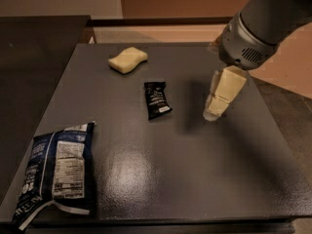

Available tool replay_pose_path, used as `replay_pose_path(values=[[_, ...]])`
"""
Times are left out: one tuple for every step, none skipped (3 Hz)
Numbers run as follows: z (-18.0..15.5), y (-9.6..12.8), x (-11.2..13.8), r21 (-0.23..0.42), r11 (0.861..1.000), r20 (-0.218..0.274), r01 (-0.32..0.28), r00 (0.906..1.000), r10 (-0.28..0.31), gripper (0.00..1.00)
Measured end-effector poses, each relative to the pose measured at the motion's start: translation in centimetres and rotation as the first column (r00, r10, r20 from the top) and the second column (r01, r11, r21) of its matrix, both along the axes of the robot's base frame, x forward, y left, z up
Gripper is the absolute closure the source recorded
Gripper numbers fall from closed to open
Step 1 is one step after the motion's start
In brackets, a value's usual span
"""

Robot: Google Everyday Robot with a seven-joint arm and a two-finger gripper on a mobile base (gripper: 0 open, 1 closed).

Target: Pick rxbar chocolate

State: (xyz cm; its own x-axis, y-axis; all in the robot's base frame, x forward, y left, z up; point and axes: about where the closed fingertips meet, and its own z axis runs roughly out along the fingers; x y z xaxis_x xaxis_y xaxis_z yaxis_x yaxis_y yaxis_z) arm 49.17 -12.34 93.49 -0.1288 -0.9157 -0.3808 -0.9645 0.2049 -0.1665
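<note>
The rxbar chocolate (157, 100) is a small flat black wrapper with white print and a white patch at its near end. It lies flat near the middle of the dark grey table (161, 174). My gripper (214, 112) hangs from the grey arm at the upper right. Its pale fingers point down above the table, to the right of the bar and apart from it. It holds nothing.
A pale yellow sponge (127, 60) lies at the back of the table, behind the bar. A blue-and-white chip bag (58, 168) lies at the front left corner. A black counter (34, 67) borders the table on the left.
</note>
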Motion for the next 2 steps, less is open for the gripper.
replay_pose_path(values=[[-1.3, 2.4, 1.6, 0.070, 0.997, 0.004, -0.027, 0.9996, 0.026, 0.00], [-3.0, 4.5, 2.6, 0.129, 0.990, 0.006, -0.055, 0.9985, 0.055, 0.00]])
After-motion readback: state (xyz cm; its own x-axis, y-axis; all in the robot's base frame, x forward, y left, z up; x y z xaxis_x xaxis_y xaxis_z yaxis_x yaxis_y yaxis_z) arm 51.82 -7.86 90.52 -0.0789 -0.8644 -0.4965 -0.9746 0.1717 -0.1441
